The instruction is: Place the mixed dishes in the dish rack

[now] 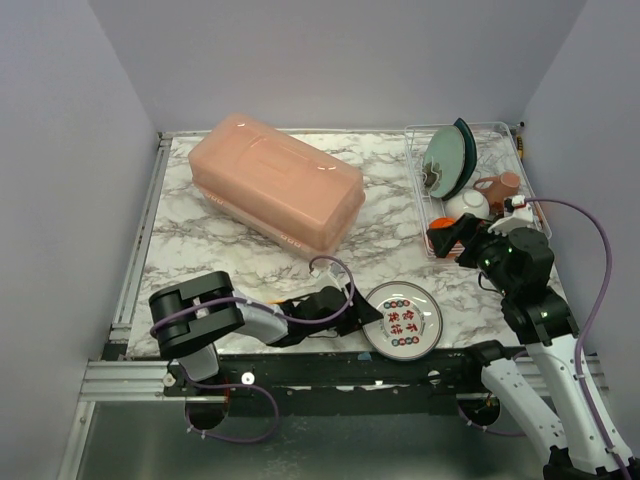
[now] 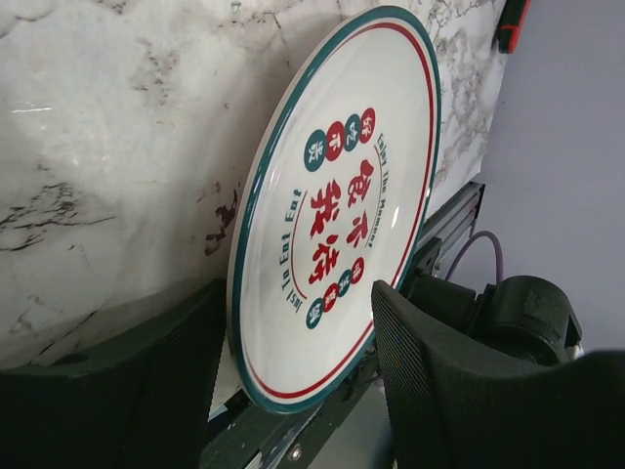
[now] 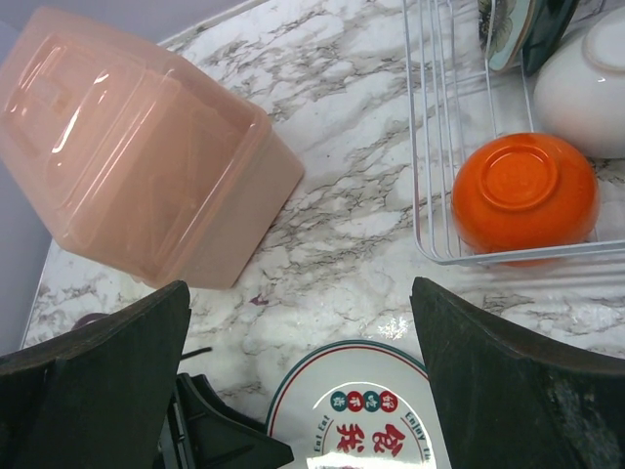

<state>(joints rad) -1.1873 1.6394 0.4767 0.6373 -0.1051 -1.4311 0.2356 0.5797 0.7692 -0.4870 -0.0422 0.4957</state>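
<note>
- I am holding my left end effector (image 1: 358,312) low at the near edge of the worktop (image 1: 260,260). Its jaws are parted, with one finger on each side of the round plate (image 1: 402,320). I cannot tell whether either finger is touching it.
- The round plate is lying flat, and its near rim seems to be hanging over the metal rail (image 1: 330,355). I am judging that overhang the best place to bite: one finger under, one over, square to the rim. The glaze looks slippery, so I am planning a deep, firm pinch and a straight lift before any swing.
- My right end effector (image 1: 458,238) is hanging wide open and empty over the near corner of the dish rack (image 1: 420,190), high above the orange bowl (image 3: 524,191). It is standing in the path between plate and rack, so it probably needs to give way.
- Farther in, the rack is holding a white bowl (image 3: 586,88), a mug (image 1: 497,187) and a leaning teal plate (image 1: 445,155). I cannot make out a free slot.
- The tub (image 1: 275,190) is sitting well apart on the left, while the side wall (image 1: 590,150) is crowding the rack.
</note>
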